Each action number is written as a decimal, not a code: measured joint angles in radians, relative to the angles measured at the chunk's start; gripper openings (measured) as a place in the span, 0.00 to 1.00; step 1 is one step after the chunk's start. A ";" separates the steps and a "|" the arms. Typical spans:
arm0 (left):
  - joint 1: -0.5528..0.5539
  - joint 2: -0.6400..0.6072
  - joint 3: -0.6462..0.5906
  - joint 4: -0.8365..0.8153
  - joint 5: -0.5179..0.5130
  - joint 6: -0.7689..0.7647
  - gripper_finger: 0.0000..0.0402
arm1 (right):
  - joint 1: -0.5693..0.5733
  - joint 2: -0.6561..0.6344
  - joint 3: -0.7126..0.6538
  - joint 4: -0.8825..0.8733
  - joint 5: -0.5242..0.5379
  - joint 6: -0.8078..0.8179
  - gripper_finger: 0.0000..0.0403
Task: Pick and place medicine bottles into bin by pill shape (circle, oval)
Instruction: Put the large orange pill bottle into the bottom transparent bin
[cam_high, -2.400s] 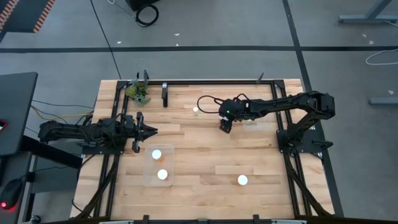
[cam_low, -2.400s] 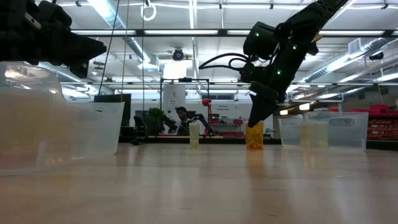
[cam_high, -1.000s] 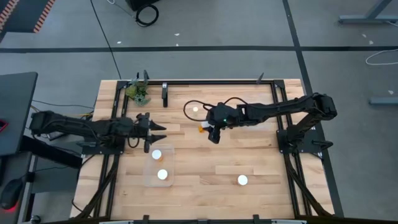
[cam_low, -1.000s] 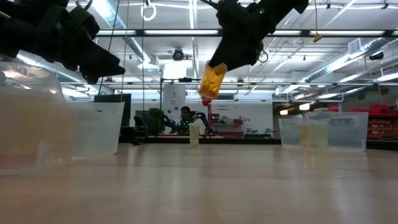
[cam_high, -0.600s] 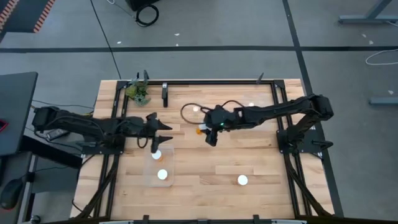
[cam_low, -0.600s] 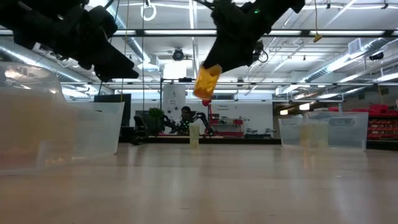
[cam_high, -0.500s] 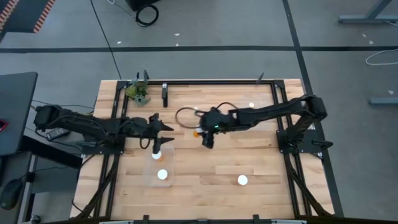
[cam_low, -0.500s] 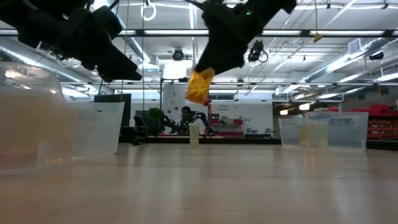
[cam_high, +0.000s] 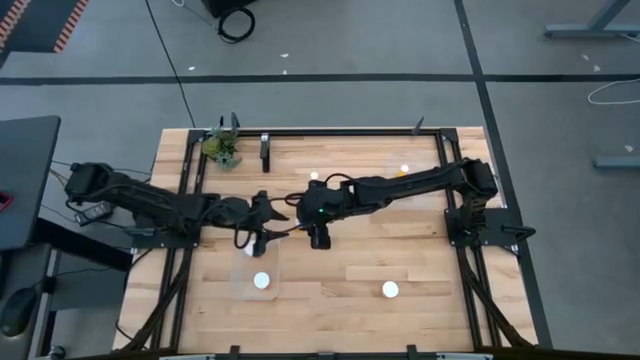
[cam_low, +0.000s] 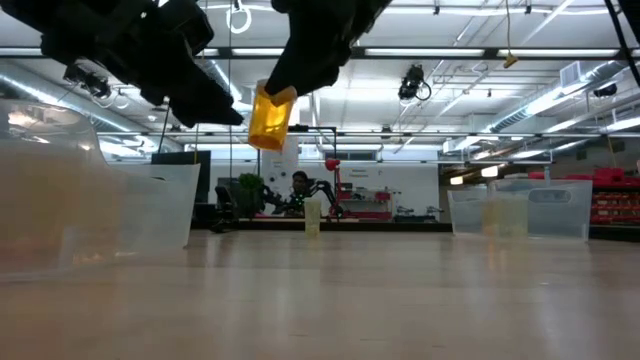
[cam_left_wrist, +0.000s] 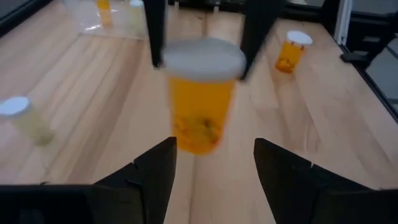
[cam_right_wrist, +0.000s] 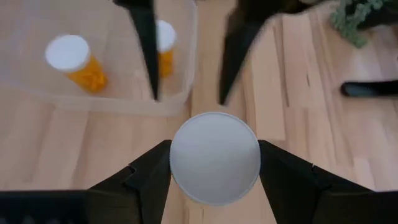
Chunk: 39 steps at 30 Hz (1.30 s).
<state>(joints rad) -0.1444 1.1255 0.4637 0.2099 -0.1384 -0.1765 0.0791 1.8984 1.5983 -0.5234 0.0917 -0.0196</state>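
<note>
medicine bottle (cam_low: 268, 117), amber with a white cap, hangs well above the desk (cam_high: 420, 270), clamped at the cap between the right gripper's (cam_right_wrist: 214, 163) fingers (cam_right_wrist: 148, 176). the left gripper (cam_left_wrist: 214, 146) faces it, fingers (cam_left_wrist: 152, 168) spread but still short of the bottle's body, apparently not touching, though the wrist view is blurred. below them, a clear bin (cam_right_wrist: 180, 93) holds two more bottles (cam_right_wrist: 73, 62). other bottles stand apart on the desk: one near the front edge (cam_high: 390, 290), one near the far rail (cam_high: 314, 177), two more in a bin on the right (cam_high: 404, 170). a small plant (cam_high: 222, 149) sits at the far left corner.
</note>
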 joint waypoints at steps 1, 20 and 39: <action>0.001 0.010 0.008 0.008 0.000 0.000 0.56 | 0.004 0.001 0.003 0.001 0.000 -0.004 0.57; 0.043 0.191 0.130 0.002 0.000 -0.022 0.72 | 0.010 0.002 0.000 -0.007 -0.011 -0.012 0.57; 0.043 0.212 0.159 0.001 0.002 -0.008 0.69 | 0.018 0.002 -0.001 -0.016 -0.011 -0.015 0.57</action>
<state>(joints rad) -0.1017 1.3373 0.6228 0.2111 -0.1369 -0.1844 0.0967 1.9007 1.5974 -0.5392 0.0807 -0.0345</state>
